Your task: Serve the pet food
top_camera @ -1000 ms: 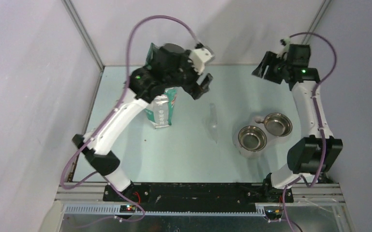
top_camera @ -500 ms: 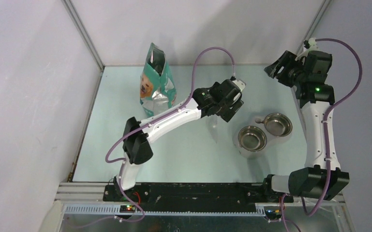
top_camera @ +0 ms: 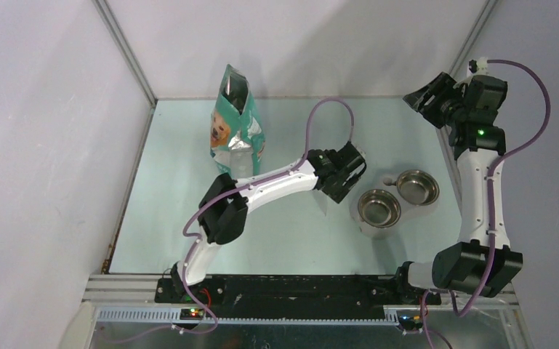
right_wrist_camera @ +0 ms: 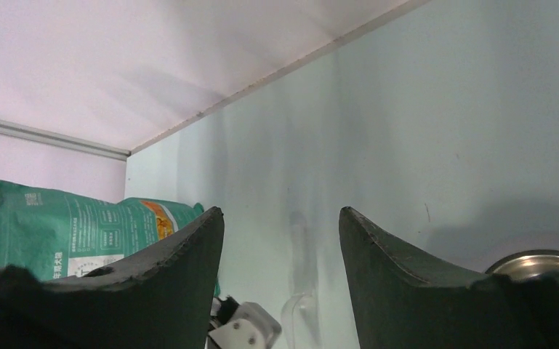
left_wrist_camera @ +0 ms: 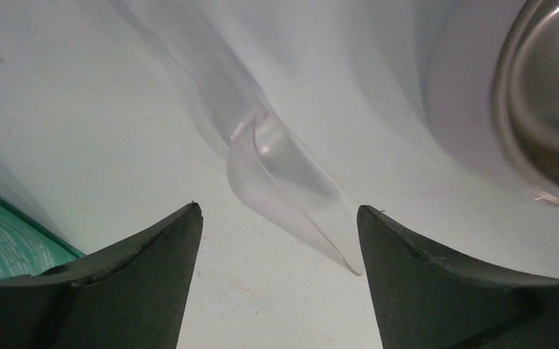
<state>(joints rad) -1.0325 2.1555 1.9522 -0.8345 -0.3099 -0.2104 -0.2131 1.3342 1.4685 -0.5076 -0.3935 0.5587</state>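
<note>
The table (top_camera: 167,218) is a pale green sheet with walls on its far and side edges. A clear scoop (left_wrist_camera: 283,193) lies flat on it directly under the left gripper (left_wrist_camera: 278,218), between the spread fingers. Its cup end is nearest them and its handle runs away. Just right of that gripper sit two steel bowls, the near bowl (top_camera: 379,207) and the far bowl (top_camera: 417,187), side by side on what looks like a shared pale base. A teal bag (top_camera: 236,123) stands upright behind the gripper and to its left, near the far edge.
</note>
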